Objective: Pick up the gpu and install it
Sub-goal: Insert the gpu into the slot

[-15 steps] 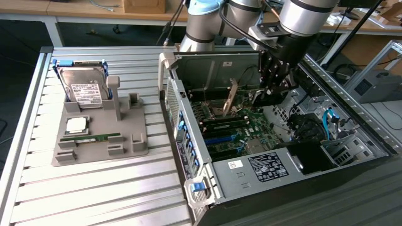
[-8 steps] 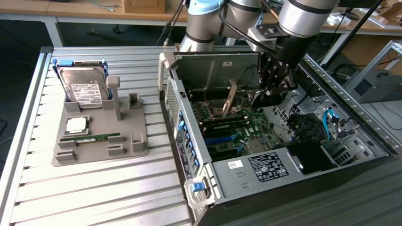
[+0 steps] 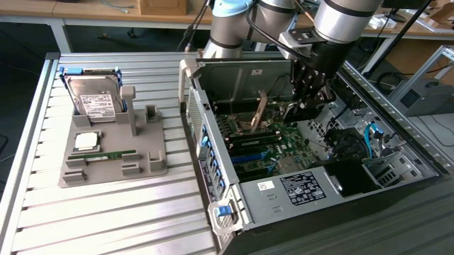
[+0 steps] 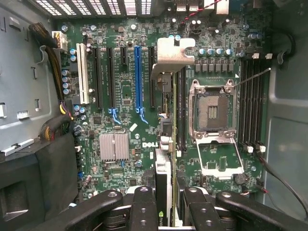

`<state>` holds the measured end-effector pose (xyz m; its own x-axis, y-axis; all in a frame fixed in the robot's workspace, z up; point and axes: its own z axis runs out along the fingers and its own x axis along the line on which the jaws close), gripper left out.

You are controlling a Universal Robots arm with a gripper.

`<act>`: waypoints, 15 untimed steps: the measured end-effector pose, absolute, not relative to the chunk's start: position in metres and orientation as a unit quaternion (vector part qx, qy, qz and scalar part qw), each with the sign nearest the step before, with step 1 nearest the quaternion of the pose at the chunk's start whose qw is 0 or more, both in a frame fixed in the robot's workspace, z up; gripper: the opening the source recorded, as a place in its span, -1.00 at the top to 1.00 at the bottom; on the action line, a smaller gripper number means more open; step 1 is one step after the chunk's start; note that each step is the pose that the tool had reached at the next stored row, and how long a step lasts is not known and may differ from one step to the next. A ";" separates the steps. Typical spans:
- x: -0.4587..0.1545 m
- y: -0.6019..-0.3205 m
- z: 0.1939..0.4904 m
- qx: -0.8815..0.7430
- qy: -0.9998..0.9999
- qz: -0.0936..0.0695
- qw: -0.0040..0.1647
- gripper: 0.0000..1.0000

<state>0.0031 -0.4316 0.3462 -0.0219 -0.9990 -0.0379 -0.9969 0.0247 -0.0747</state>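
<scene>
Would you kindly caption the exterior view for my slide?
End effector grips the gpu over the motherboard inside the open computer case.

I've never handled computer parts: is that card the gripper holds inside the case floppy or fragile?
Probably stiff: the gpu juts straight from the gripper without sagging. Likely light, since it looks thin edge-on. Probably fragile too: it is a circuit board close over the motherboard, so knocks could hurt.
</scene>
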 end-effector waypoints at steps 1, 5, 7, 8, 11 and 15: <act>0.003 -0.432 0.346 -0.698 0.715 -0.013 0.040 0.46; 0.003 -0.432 0.345 -0.698 0.715 -0.013 0.040 0.46; 0.002 -0.432 0.345 -0.698 0.715 -0.013 0.040 0.46; 0.002 -0.432 0.344 -0.698 0.715 -0.013 0.040 0.46; 0.002 -0.432 0.344 -0.698 0.715 -0.013 0.040 0.46; 0.001 -0.432 0.343 -0.698 0.715 -0.013 0.040 0.46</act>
<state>0.0012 -0.4325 0.3426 -0.0218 -0.9990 -0.0379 -0.9969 0.0246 -0.0748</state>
